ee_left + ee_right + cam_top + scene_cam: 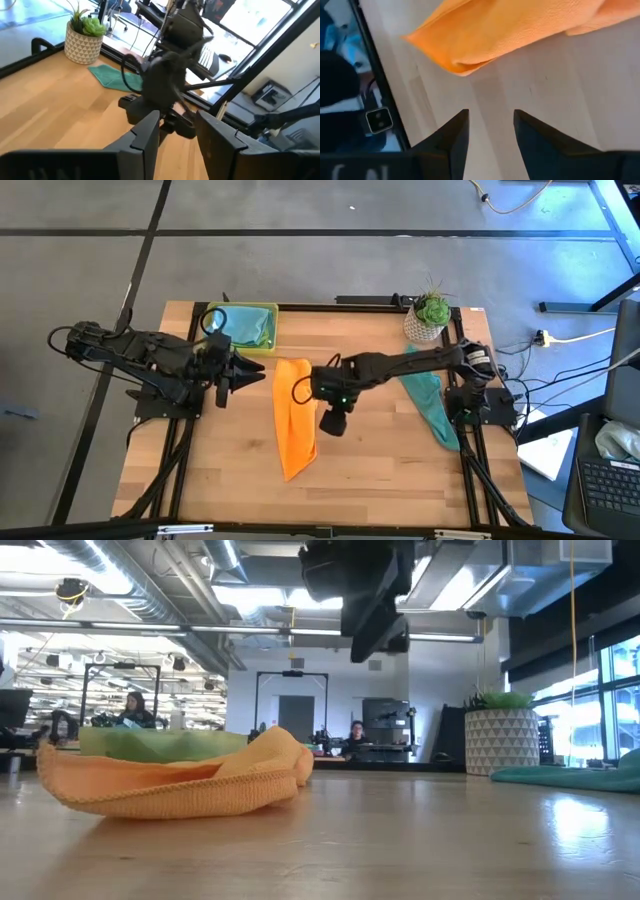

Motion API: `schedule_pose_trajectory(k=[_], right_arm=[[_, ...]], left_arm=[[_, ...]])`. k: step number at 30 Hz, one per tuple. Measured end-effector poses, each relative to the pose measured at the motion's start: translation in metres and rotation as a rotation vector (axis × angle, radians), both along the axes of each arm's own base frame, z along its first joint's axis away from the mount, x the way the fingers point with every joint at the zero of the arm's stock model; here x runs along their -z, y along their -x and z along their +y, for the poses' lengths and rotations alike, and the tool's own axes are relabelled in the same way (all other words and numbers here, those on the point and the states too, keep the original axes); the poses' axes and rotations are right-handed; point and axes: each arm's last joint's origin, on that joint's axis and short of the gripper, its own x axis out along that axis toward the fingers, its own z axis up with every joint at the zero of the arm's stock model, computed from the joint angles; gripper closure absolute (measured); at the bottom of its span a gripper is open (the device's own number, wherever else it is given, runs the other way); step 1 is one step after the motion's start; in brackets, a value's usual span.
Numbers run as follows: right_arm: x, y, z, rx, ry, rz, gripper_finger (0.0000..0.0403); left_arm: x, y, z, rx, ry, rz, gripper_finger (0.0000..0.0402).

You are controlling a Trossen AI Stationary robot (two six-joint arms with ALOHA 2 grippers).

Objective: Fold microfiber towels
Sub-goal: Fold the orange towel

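orange microfiber towel (292,418) lay folded long, mid wooden surface (380,470) | right gripper (490,131) hung spread and empty just right of it | left gripper (250,372) spread, empty, at left | teal towel (430,405) far right

The right arm (420,363) covers part of the teal towel (432,405); the tray (243,326) hides its cloth's shape.

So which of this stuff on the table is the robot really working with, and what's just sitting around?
Part of the job:
- orange towel, lying loosely folded mid-table
- teal towel, at the table's right edge
- light blue towel, in the tray
- left pincer and right pincer, both open and empty

Just lying about:
- yellow-green tray
- potted plant
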Motion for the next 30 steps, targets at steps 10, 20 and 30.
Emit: schedule_pose_trajectory(k=[10,20,30], right_arm=[[-0.049,0.029,0.007,0.205,0.153,-0.072,0.0245],[-0.1,0.089,0.024,0.301,0.294,-0.096,0.0245],[-0.157,0.159,0.009,0.373,0.295,-0.253,0.0245]], left_arm=[[-0.001,-0.001,0.0,-0.015,0.042,-0.015,0.028],[-0.032,-0.04,-0.013,0.151,-0.232,-0.062,0.0283],[-0.07,-0.078,0.002,0.274,-0.405,0.313,0.0285]])
